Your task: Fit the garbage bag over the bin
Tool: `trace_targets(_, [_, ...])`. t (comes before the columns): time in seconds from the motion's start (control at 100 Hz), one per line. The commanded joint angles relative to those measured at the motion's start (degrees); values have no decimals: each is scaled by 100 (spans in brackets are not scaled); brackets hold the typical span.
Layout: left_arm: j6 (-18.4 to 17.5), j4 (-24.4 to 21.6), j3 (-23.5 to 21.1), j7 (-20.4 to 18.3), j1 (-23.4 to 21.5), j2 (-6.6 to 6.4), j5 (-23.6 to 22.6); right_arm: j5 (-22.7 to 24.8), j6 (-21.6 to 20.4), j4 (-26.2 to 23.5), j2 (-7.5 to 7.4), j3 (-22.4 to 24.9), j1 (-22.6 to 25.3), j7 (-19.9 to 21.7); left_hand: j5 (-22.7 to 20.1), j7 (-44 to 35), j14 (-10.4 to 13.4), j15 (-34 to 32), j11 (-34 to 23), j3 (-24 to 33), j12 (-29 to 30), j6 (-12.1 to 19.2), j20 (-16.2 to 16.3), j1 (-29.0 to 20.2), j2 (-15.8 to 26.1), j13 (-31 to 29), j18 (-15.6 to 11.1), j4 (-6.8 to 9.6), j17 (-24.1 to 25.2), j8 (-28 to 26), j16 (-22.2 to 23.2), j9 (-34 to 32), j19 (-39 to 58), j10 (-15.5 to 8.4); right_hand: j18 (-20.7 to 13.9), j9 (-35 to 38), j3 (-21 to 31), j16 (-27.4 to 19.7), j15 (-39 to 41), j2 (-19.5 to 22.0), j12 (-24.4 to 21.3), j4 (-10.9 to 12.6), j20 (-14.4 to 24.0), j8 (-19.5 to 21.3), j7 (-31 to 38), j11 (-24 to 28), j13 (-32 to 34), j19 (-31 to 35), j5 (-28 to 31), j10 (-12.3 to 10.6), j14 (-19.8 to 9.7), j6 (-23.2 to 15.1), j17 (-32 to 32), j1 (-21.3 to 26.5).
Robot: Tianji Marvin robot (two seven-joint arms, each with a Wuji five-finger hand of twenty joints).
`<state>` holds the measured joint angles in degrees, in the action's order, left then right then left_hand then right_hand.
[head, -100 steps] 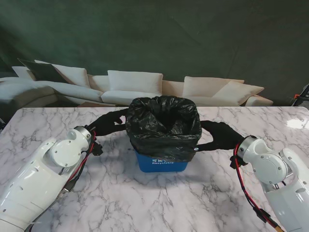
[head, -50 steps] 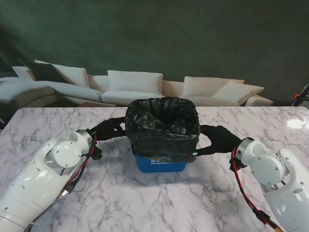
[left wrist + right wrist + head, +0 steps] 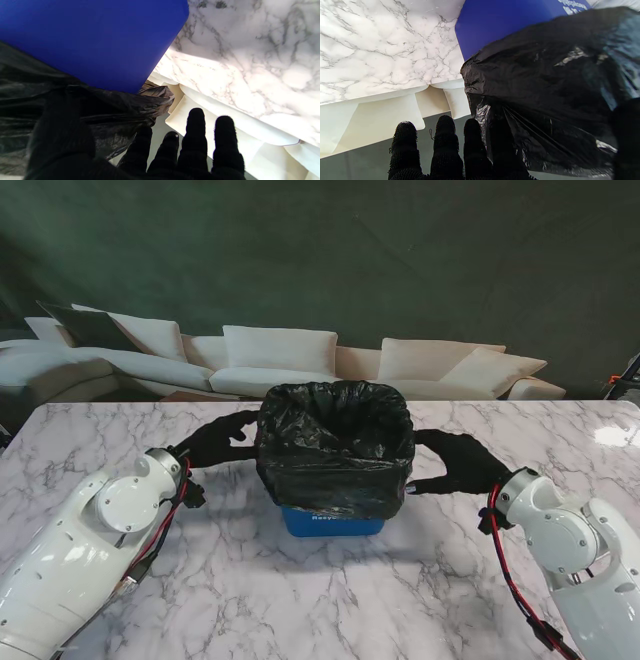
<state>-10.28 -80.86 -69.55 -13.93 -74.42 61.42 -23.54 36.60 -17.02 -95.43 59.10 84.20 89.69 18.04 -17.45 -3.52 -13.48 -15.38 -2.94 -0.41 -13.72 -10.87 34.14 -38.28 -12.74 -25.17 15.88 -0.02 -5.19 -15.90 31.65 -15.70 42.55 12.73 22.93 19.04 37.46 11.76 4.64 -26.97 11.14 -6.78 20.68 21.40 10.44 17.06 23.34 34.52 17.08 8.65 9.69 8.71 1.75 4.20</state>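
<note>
The blue bin (image 3: 333, 523) stands mid-table, and the black garbage bag (image 3: 335, 450) is draped over its rim and most of its walls. Only a blue strip shows at the base. My left hand (image 3: 215, 440) is at the bag's left side. In the left wrist view the bag's film (image 3: 112, 120) runs between the thumb and the index finger, beside the bin wall (image 3: 100, 42). My right hand (image 3: 458, 463) is at the bag's right side. Its thumb and index finger stand open at the bag's taut skirt (image 3: 545, 100) over the bin wall (image 3: 500, 22).
The marble table (image 3: 330, 600) stretches wide around the bin. Pale sofas (image 3: 280, 355) stand beyond the far table edge. Both white forearms lie over the near corners of the table.
The bag's skirt has come lower on the bin, leaving less blue showing. Both hands have barely moved at the bin's sides.
</note>
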Motion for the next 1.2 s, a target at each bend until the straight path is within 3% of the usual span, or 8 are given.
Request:
trace_targets(0.0, [-20, -99, -26, -42, 47, 14, -40, 34, 46, -67, 11, 50, 88, -35, 326, 227, -25, -4, 268, -123, 189, -42, 108, 300, -195, 145, -95, -179, 10, 141, 40, 356, -22, 126, 172, -186, 154, 54, -66, -43, -22, -170, 78, -124, -145, -1, -9, -8, -131, 71, 29, 46, -19, -358])
trace_targets(0.35, [-73, -257, -244, -68, -34, 0, -32, -47, 35, -255, 89, 389, 389, -394, 946, 509, -288, -158, 439, -163, 674, -5, 36, 238, -742, -46, -306, -248, -367, 441, 50, 692, 231, 582, 273, -170, 201, -56, -175, 22, -175, -196, -4, -183, -248, -325, -56, -41, -174, 203, 306, 70, -8, -460])
trace_targets(0.45, [-65, -277, -289, -91, -72, 1, 33, -48, 2, -324, 102, 486, 466, -456, 988, 570, -340, -201, 437, -129, 981, 120, -97, 279, -1063, -105, -274, -343, -430, 1108, 12, 783, 340, 587, 308, -183, 193, -133, -237, 44, -211, -194, -54, -189, -262, -410, -96, -84, -220, 223, 427, 52, -4, -466])
trace_targets(0.66, [-160, -307, -407, -69, -165, -14, -56, -34, -15, -440, 129, 617, 585, -581, 970, 501, -364, -313, 358, -123, 815, 189, -57, 288, -1063, -255, -249, -355, -575, 1163, 74, 529, 527, 527, 363, -157, 168, -236, -261, 62, -230, -185, -112, -178, -242, -461, -75, -96, -232, 225, 526, 18, 67, -434])
trace_targets(0.89, [-278, -412, -601, 143, -422, -1, -219, 62, -25, -499, 148, 706, 673, -704, 354, -386, -198, -727, -543, -77, -825, -150, -120, 103, -547, -263, -298, -130, -665, -718, 560, -120, 777, 129, 311, -120, 108, -287, -239, 107, -224, -158, -152, -170, -210, -460, -70, -89, -216, 207, 497, 10, 56, -309])
trace_targets(0.98, [-381, -397, -616, 352, -453, 31, -289, 104, -10, -526, 153, 733, 696, -734, 228, -774, 30, -1378, -1522, -48, -2004, -46, 67, 88, -452, -102, -244, -79, -602, -1340, 1485, -18, 1024, 37, 278, -113, 64, -297, -233, 139, -217, -148, -159, -168, -199, -451, -70, -84, -208, 198, 475, 9, 44, -276])
trace_targets(1.09, [-473, -416, -626, 514, -473, 56, -349, 168, 19, -586, 154, 761, 730, -746, 526, -1800, 427, -2722, -3331, -53, -4288, 72, 549, 140, -382, -44, -22, -85, -554, -2741, 3543, 179, 1455, -351, 248, -109, 7, -305, -227, 171, -209, -136, -164, -168, -186, -441, -67, -82, -194, 191, 450, 12, 25, -234])
trace_targets(1.19, [-483, -473, -655, 508, -500, 56, -332, 239, 68, -663, 150, 787, 763, -727, 1083, -3137, 540, -3363, -4044, -95, -5043, 97, 840, 334, -233, -20, 127, -141, -501, -4165, 4301, 259, 1727, -549, 239, -106, -40, -311, -229, 203, -205, -126, -168, -173, -183, -435, -76, -86, -193, 184, 443, 10, 9, -197])
